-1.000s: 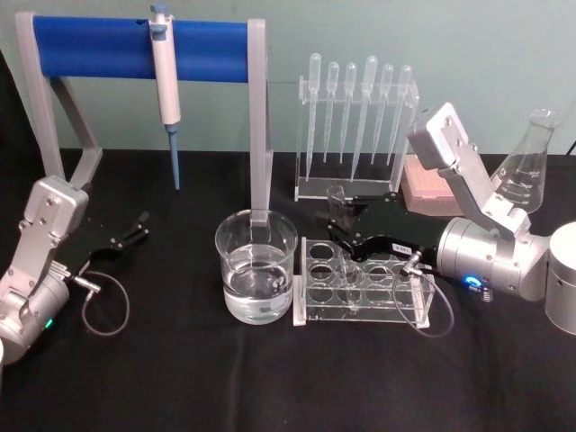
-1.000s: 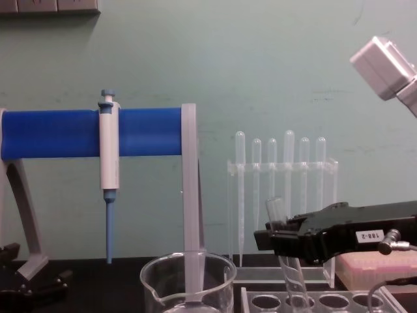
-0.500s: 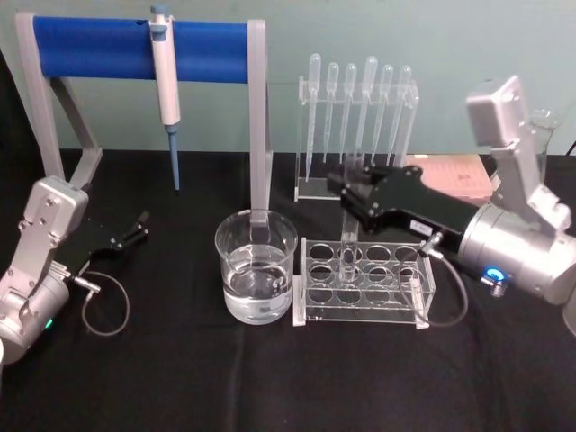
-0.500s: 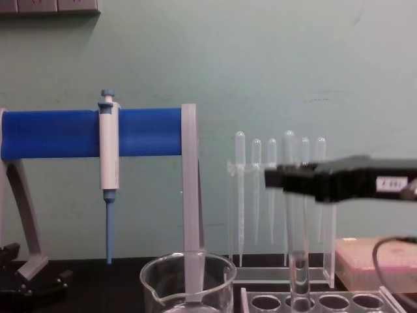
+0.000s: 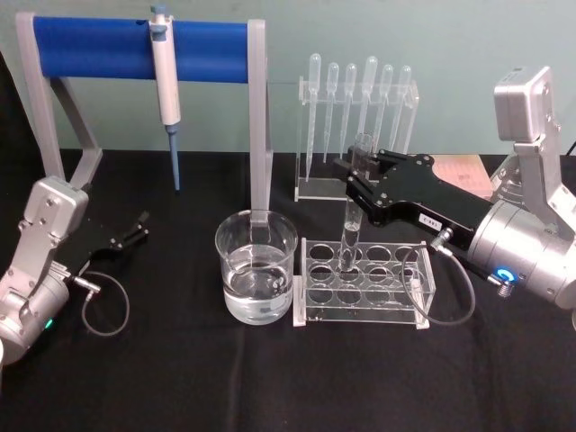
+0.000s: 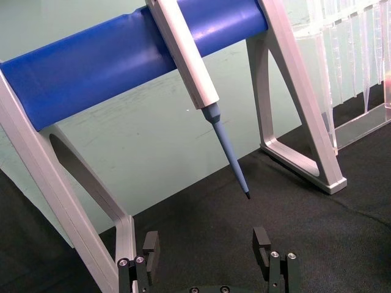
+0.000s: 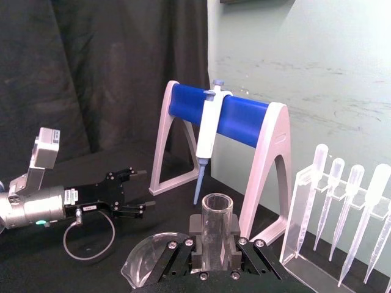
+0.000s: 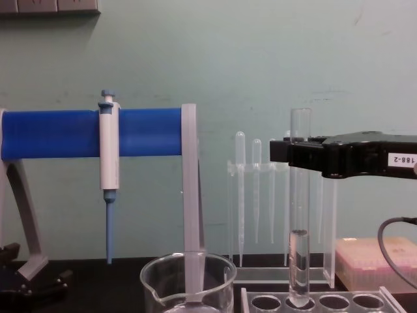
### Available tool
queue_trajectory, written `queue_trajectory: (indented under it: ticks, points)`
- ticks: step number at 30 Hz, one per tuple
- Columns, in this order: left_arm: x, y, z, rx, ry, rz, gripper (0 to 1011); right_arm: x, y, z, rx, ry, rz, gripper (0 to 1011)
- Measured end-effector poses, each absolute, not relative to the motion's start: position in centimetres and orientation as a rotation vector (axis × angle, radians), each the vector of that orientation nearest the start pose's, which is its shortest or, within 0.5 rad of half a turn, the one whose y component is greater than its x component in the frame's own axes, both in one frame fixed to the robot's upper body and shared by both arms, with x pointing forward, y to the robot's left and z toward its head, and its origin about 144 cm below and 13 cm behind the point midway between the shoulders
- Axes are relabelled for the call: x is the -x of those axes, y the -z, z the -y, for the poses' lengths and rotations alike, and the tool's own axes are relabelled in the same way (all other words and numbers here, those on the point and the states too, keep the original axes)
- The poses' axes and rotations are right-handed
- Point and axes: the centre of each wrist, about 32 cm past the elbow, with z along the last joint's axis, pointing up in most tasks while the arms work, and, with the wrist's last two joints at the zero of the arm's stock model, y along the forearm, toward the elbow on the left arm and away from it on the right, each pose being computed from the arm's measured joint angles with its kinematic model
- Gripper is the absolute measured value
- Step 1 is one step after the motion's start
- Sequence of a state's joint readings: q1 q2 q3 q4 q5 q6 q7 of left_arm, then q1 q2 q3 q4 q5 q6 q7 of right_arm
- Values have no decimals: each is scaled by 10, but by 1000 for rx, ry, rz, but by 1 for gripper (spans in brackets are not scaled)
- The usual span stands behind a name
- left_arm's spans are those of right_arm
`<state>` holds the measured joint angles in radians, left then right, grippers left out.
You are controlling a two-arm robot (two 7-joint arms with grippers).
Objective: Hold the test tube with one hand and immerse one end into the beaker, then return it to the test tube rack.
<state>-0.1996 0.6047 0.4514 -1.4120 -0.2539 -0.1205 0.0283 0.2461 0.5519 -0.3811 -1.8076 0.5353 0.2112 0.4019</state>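
**Q:** what's the layout right now?

**A:** My left hand [image 5: 137, 229] rests on the bench [image 5: 270, 378], fingers spread. Mid-bench is the beaker [image 5: 256, 265], with clear liquid in it. Just beside it the test tube [image 5: 353, 202] stands upright, its bottom at a hole in the test tube rack [image 5: 364, 283]. My right hand [image 5: 356, 180] is pinching the tube's upper part.

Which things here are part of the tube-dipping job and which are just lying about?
Job: test tube, right gripper shut on it, beaker, test tube rack.
Lying about: blue-and-white pipette, plastic pipettes, pink box, left gripper parked at far left.
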Motion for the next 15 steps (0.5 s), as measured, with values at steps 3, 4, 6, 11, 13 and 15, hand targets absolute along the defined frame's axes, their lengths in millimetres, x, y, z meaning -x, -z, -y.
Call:
queue_trajectory:
  ticks: [3, 4, 6, 11, 13, 15]
  points:
    - [-489, -1140, -310, -304, -1248, 285, 1000, -483, -1266, 243, 40, 728, 73, 226]
    - [-489, -1140, -310, -304, -1248, 285, 1000, -483, -1266, 243, 40, 728, 73, 225]
    - [-489, -1140, -310, -304, -1248, 285, 1000, -483, -1266, 243, 40, 727, 73, 225]
    - [-489, -1140, -310, -304, -1248, 285, 1000, -483, -1266, 243, 40, 727, 73, 226]
    - [-489, -1140, -310, -304, -1248, 285, 1000, -483, -1266, 243, 40, 727, 73, 226]
    - [-489, -1140, -310, -304, -1248, 285, 1000, -483, -1266, 243, 40, 727, 73, 225]
